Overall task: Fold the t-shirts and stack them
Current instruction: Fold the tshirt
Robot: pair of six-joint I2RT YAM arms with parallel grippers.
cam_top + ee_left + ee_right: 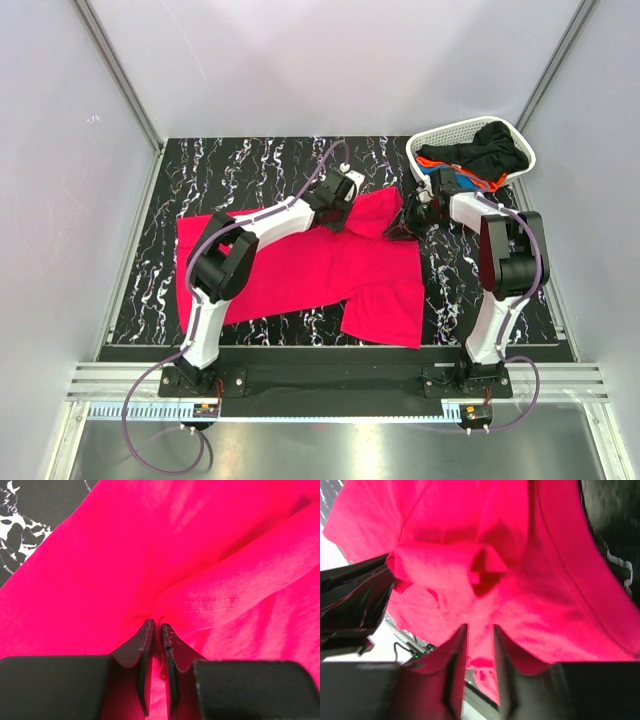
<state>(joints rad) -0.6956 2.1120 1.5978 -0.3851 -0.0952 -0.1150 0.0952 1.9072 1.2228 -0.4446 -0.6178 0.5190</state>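
A large pinkish-red t-shirt (pixel 320 270) lies spread and rumpled on the black marbled table (pixel 230 170). My left gripper (pixel 338 212) is at the shirt's upper middle. In the left wrist view its jaws (pixel 156 622) are nearly together, pinching a ridge of the red cloth (pixel 200 555). My right gripper (pixel 405 222) is at the shirt's upper right edge. In the right wrist view its jaws (pixel 480 626) are slightly apart and empty, and the red cloth bunches in folds beyond. More t-shirts, black (pixel 490 150), blue (pixel 432 170) and orange (pixel 480 183), lie in the basket.
A white lattice basket (pixel 450 127) stands at the table's back right corner, just behind the right arm. Grey walls close in the table on three sides. The left arm (pixel 350 595) shows dark at the left of the right wrist view.
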